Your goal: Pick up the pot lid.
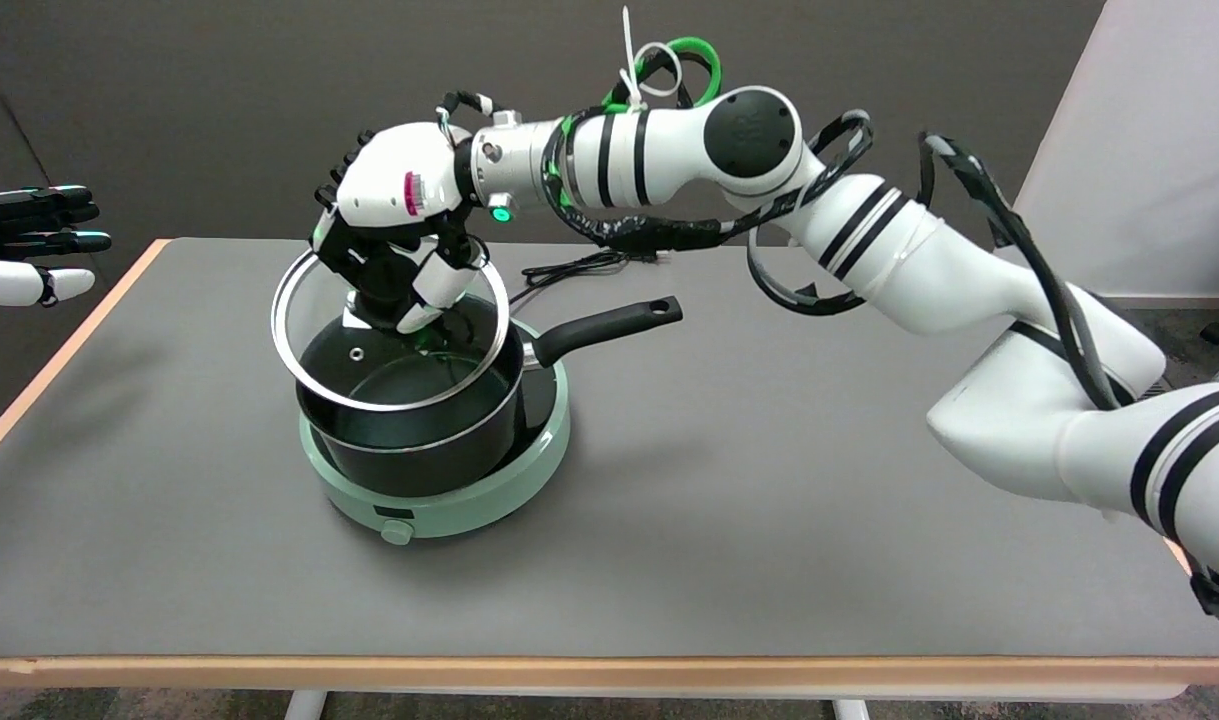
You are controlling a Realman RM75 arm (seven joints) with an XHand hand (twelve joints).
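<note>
The tabletop's [669,520] pale front edge runs across the foreground, a wide grey stretch of it bare between you and the burner [439,505], the mint-green round base with a knob at its front. On the burner sits the pot [419,440], black, its long handle [609,325] pointing right and away. Your right hand [394,250] comes in over the pot from the right, fingers curled downward and closed around the lid's knob, so far as the view shows; the knob itself is hidden under them. The lid [299,340], glass with a metal rim, hangs tilted in that grip: its far side is raised well above the pot, while its near rim seems to lie close to the pot's front edge, and whether it still touches there cannot be told. By that reading the grasp is made and the lift is under way but perhaps not finished; what is left is to bring the whole rim clear of the pot. Open room lies straight up and to the left over bare tabletop. The handle lies to the right below your forearm, a black cable [569,268] trails on the tabletop behind the pot, and the idle left hand [29,255] hovers off the far left edge, well apart from the lid
</note>
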